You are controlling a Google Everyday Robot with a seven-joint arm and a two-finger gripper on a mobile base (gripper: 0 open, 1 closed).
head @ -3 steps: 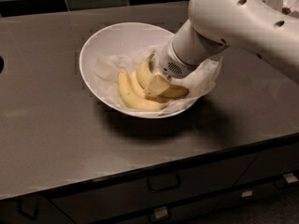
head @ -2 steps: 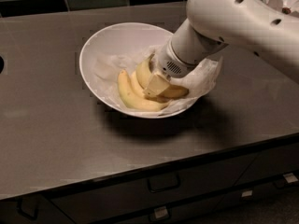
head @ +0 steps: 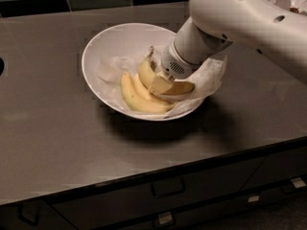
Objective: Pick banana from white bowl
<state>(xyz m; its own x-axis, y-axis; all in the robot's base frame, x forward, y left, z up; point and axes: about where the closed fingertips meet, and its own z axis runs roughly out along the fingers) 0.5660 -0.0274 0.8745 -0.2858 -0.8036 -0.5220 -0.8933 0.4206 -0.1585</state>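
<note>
- Camera view: the white bowl [head: 111, 41] stands on a dark countertop [head: 57, 147], above a row of drawers [head: 168, 188]. It is lined with crumpled white paper [head: 212, 74].
- Three bananas lie inside the bowl. The banana [head: 146, 74] is the plump, strongly curved one, with its stem pointing up toward the far rim. A slimmer pair [head: 135, 97] lies just beside it, on the side nearer the camera.
- The white arm [head: 240, 18] reaches in from the upper right. The gripper [head: 162, 84] is lowered into the bowl and touches the banana at its middle.
- The gripper is closing on the fruit.
- Progress, as judged: the reach into the bowl is done. The banana rests in the bowl, not yet lifted. Securing the hold and raising the banana over the rim remain.
</note>
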